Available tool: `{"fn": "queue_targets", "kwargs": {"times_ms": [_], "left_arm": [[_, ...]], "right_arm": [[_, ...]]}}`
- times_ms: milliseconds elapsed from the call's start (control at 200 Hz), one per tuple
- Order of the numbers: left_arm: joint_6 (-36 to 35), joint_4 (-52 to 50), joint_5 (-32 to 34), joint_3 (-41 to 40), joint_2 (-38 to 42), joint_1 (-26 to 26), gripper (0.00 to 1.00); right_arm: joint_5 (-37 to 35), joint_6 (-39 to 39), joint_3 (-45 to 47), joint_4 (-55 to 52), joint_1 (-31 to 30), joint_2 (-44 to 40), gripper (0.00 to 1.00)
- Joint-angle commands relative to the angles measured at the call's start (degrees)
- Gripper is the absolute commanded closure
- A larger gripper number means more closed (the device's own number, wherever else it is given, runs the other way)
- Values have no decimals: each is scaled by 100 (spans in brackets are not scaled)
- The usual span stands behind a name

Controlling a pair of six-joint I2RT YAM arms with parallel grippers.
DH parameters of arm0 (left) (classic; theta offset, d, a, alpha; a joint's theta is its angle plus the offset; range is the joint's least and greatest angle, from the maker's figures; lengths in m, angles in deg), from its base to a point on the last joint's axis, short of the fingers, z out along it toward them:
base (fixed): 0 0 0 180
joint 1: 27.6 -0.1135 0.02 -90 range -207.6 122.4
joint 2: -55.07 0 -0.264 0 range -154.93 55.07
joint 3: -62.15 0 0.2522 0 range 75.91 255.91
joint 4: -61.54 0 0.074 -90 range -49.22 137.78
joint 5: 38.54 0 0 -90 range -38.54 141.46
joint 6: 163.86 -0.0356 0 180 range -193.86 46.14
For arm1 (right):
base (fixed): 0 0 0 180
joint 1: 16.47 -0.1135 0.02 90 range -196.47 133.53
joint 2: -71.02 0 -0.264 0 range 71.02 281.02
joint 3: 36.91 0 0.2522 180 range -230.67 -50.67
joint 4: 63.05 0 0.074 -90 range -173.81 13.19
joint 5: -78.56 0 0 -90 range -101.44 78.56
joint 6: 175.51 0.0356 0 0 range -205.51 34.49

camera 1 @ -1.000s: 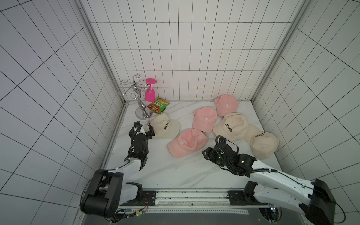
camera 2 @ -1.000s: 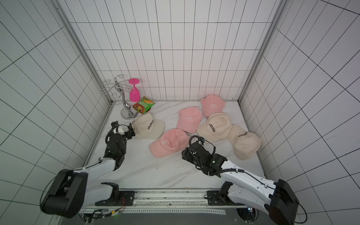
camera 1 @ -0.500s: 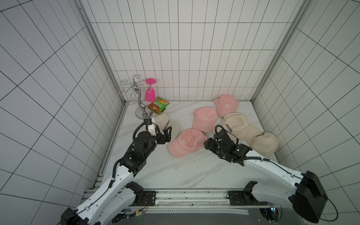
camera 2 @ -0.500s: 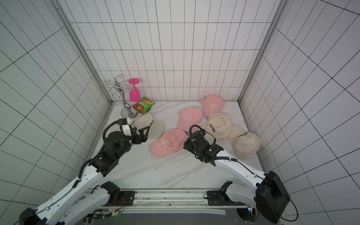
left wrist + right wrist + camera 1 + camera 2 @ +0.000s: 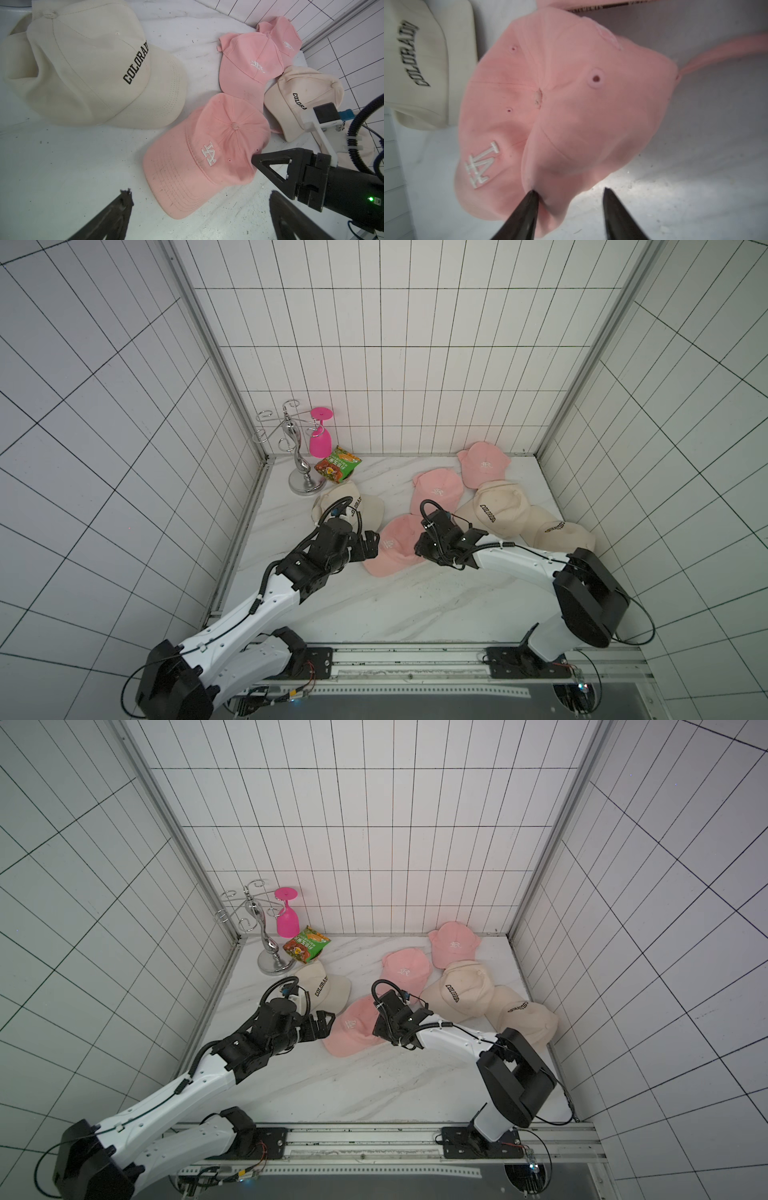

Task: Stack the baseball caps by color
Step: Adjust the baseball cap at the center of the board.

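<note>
Between my right fingers [image 5: 525,212], which stand partly apart with no pinch yet, lies a crown fold of the nearest light pink cap [image 5: 581,108], so I'd close on both fabric layers before lifting, my left fingers [image 5: 112,218] hovering spread wide near its brim.

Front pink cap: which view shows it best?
Left wrist view: front pink cap shows nearly whole, brim to crown, logo sharp. In both top views it is small, the right arm covering part of its crown. Right wrist view: close, blurred.
</note>
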Motion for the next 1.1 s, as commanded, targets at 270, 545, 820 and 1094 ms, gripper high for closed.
{"fn": "queue_targets", "kwargs": {"times_ms": [270,545,820,1094], "left_arm": [[-442,-107,218,90,56,5,1],[-865,66,-963,543,-701,11,1],[-636,885,-1463,547,-1589,21,6],[-298,1731,-380,288,-2166,9,28]], "right_arm": [[-202,-2577,-231,-782,115,-304,100],[939,-4331,285,-1320,538,-1600,100],[2184,-4840,673,-1203,541,-1860,100],[2921,-4967,335,-1178,442,-1189,100]]}}
